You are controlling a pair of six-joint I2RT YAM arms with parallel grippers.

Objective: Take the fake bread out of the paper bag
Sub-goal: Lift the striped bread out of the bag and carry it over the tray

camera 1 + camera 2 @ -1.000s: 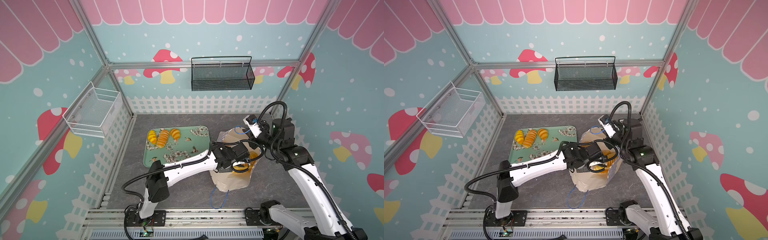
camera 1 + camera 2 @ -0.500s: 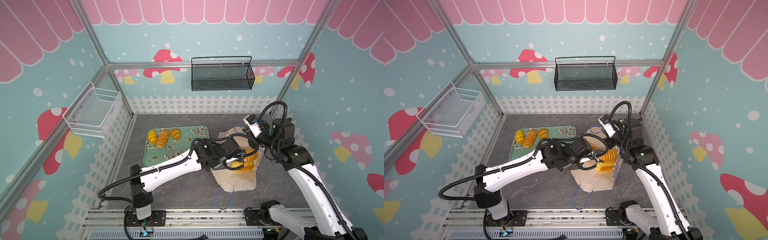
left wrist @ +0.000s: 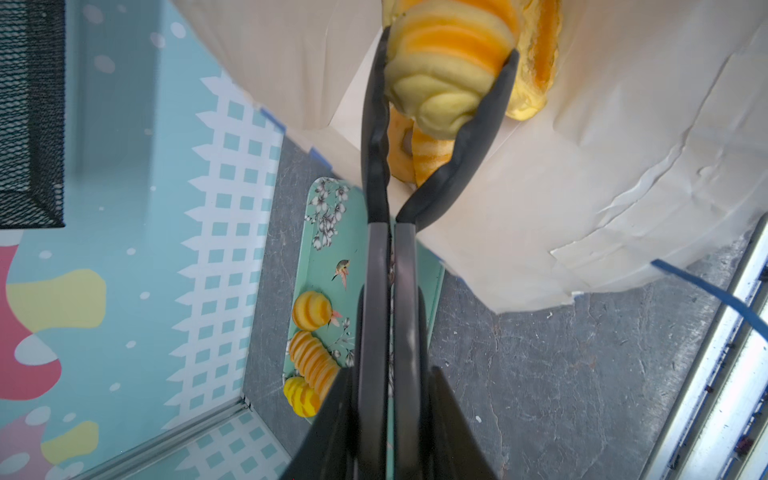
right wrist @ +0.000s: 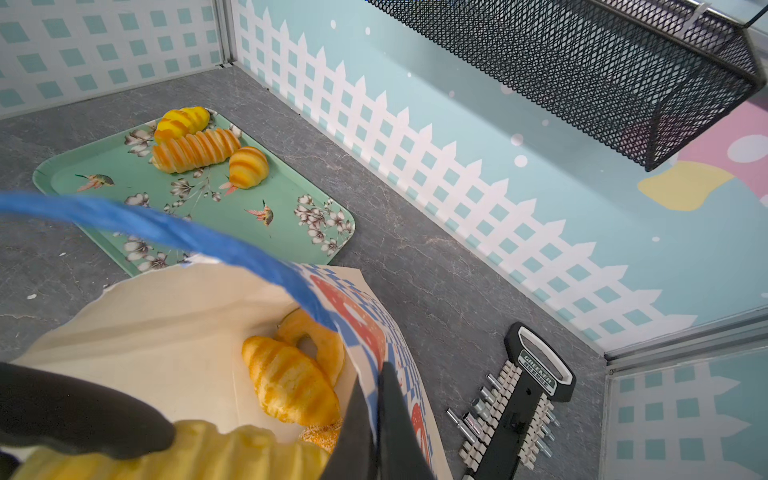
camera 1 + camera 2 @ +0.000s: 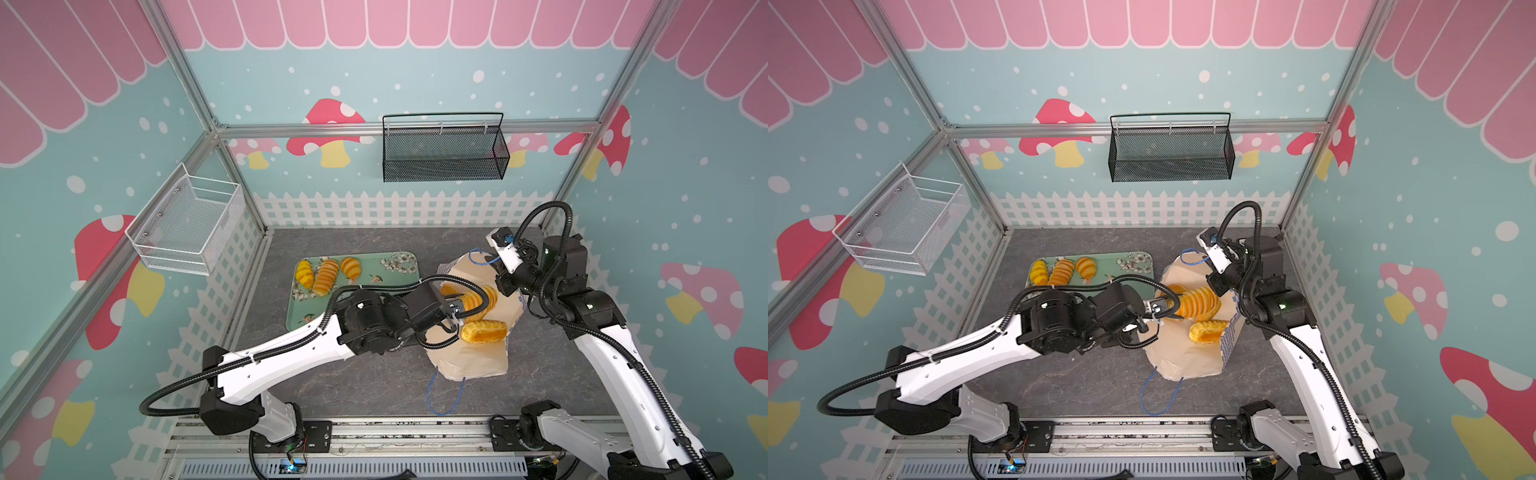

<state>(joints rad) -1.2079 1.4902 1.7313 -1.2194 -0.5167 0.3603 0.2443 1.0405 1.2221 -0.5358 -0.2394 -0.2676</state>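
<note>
Hanging on the left wall is a white wire basket [image 5: 187,232]. On the grey floor to its right lies a green flowered tray [image 5: 299,305], with three golden toy loaves [image 5: 326,276] side by side at its far left corner, well apart from either gripper. The left arm crosses from the near left towards the middle, and the left gripper [image 3: 449,45] is closed on a ridged roll [image 5: 1198,302]. Its two curved black fingers [image 3: 486,108] press on opposite sides of the roll's pale end, and the rest of the roll sticks out beyond the tips. The roll sits over the open mouth of the paper bag [image 5: 469,361]; I cannot tell whether it is quite clear of the rim. The cream bag stands right of the tray and leans, and one blue cord handle [image 5: 446,395] trails on the floor on the near side. Inside it, just beside the held roll, lies a speckled oblong loaf [image 5: 484,331]. The right wrist view also shows a striped roll [image 4: 291,382] against a ring bagel [image 4: 328,345] deeper in the bag. A black mesh basket [image 5: 444,153] hangs on the far wall above all this. On the bag's far right side, the right gripper [image 4: 376,399] has its jaws pinched together on the blue-and-white checkered rim and touches no bread. Further right, by the far fence, a black rack of sockets [image 4: 519,399] lies on the floor.
</note>
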